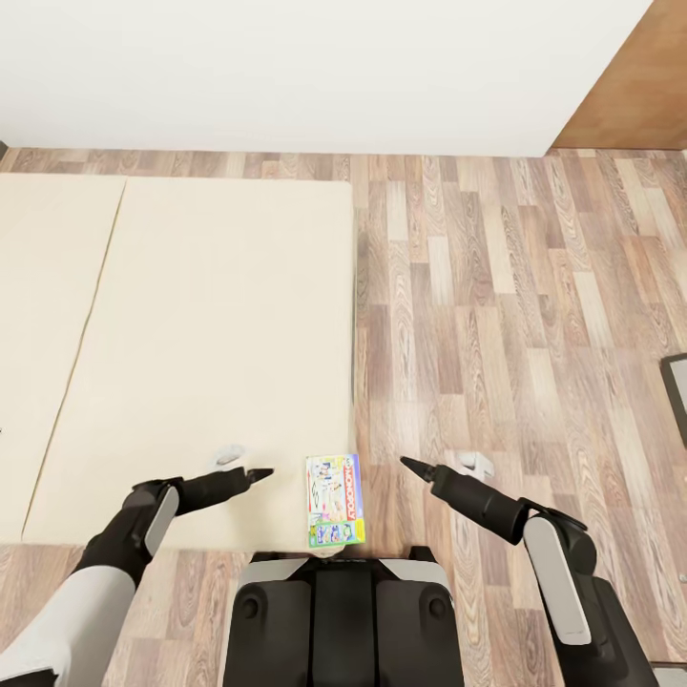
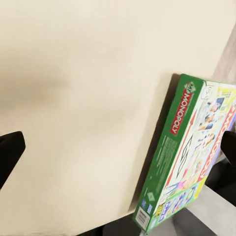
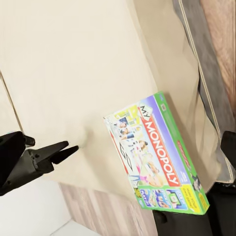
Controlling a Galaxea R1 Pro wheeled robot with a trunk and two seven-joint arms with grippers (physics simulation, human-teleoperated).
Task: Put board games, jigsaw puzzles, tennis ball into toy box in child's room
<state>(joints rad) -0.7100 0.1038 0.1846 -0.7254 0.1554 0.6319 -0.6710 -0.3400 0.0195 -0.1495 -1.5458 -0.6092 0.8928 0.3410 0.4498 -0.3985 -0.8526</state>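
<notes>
A flat board game box [image 1: 334, 501], white with a green edge and red Monopoly lettering, lies on the near right corner of the bed's beige mattress [image 1: 219, 324], just ahead of my trunk. The box also appears in the left wrist view [image 2: 189, 162] and the right wrist view [image 3: 157, 157]. My left gripper [image 1: 258, 474] hovers over the mattress just left of the box, open, with its dark fingertips [image 2: 11, 150] wide apart. My right gripper [image 1: 416, 468] hangs over the floor to the right of the box, open and holding nothing. The table and toy box are out of view.
Wood plank floor [image 1: 515, 315] runs along the bed's right side up to a white wall [image 1: 286, 67]. A brown panel [image 1: 634, 86] stands at the far right. A dark object [image 1: 677, 391] pokes in at the right edge. My base [image 1: 343, 620] is against the bed's foot.
</notes>
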